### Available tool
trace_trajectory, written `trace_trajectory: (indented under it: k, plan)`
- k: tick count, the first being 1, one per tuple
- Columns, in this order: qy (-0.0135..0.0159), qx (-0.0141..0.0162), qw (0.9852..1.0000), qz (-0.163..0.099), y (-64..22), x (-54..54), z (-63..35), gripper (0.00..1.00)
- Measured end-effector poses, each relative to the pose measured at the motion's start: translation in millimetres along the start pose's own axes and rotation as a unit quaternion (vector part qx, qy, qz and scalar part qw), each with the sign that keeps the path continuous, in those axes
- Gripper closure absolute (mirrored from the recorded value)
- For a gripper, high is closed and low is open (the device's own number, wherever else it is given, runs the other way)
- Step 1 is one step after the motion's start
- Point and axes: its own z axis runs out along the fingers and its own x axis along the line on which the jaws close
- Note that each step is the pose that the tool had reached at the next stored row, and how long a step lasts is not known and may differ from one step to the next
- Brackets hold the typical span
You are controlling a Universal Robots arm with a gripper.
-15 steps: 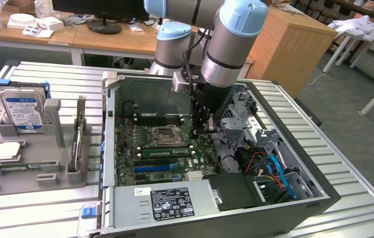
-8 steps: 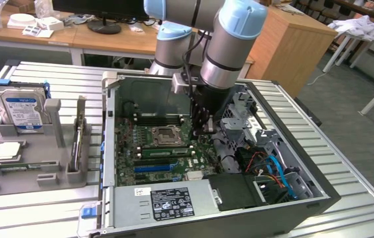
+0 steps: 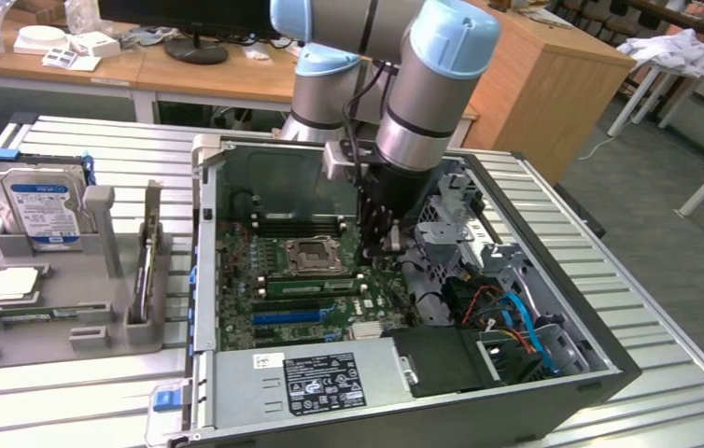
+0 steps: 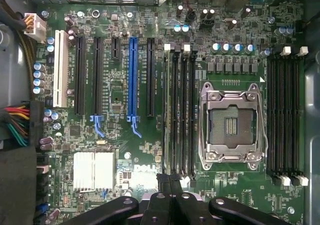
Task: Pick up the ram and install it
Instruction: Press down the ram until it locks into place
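Green and thin, the ram (image 3: pixel 308 285) appears to stand on edge in a memory slot of the motherboard (image 3: pixel 240 273). It sits between the processor socket (image 3: pixel 312 254) and the blue slot (image 3: pixel 288 315), inside the open computer case (image 3: pixel 601 369). Your gripper (image 3: pixel 384 249) hangs low over the end of that slot bank, toward the exterior view's right. Its fingers (image 4: pixel 162 185) are pressed fully together, with nothing visibly between them. In the wrist view the black fingertips sit right at the end of the slots beside the socket. You cannot tell whether they touch the ram.
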Motion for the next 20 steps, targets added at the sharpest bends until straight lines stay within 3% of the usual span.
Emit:
trace_trajectory:
  k: [20]
  plan:
    - [0.0, 0.0, 1.0, 0.0, -0.3, 0.2, 9.6, 0.89]
